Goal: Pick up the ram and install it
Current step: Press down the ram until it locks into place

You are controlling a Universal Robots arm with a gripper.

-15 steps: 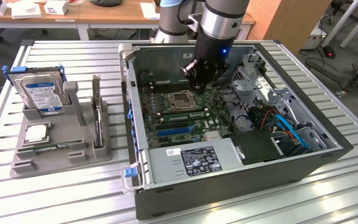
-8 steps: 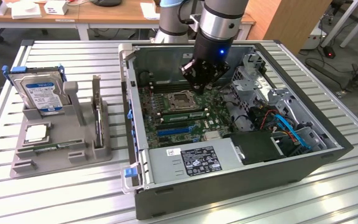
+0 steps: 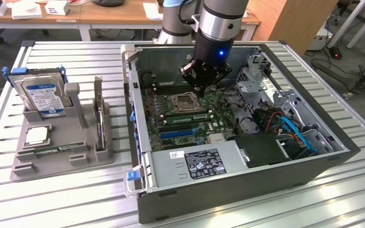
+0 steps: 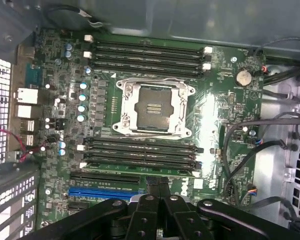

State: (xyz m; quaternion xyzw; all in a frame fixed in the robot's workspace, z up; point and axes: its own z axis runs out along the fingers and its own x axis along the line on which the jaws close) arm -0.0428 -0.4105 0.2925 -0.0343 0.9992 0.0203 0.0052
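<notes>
Exterior view first: your end effector (image 3: 206, 84) hangs inside the open black and silver computer case (image 3: 334, 156), over the green motherboard (image 3: 217, 124) and near the square silver processor socket (image 3: 184, 102). Its fingers (image 4: 158, 186) are pressed together with nothing between them.

You have walls on all sides. The case's rim rises around the board. The metal drive cage (image 3: 265, 90) with its blue and orange cables crowds the exterior view's right. The grey power supply box with a white label (image 3: 192, 164) closes off the near edge. The freest room is straight up, out of the open top.

In the wrist view, the fingertips sit just past the black memory slots (image 4: 140, 155) on the side of the socket nearer the blue expansion slot (image 4: 104, 191). You can tell from the exterior view that one slot carries a stick.

The ram (image 3: 48, 150) appears as a thin green strip lying flat in the low front groove of the grey plastic holder (image 3: 17, 168). That holder stands on the ribbed metal worktop (image 3: 74, 199), well apart from the end effector on the exterior view's left. The holder also carries a silver hard drive with a blue label (image 3: 42, 95) and a dark upright expansion card (image 3: 98, 107). The worktop between holder and case is open.
</notes>
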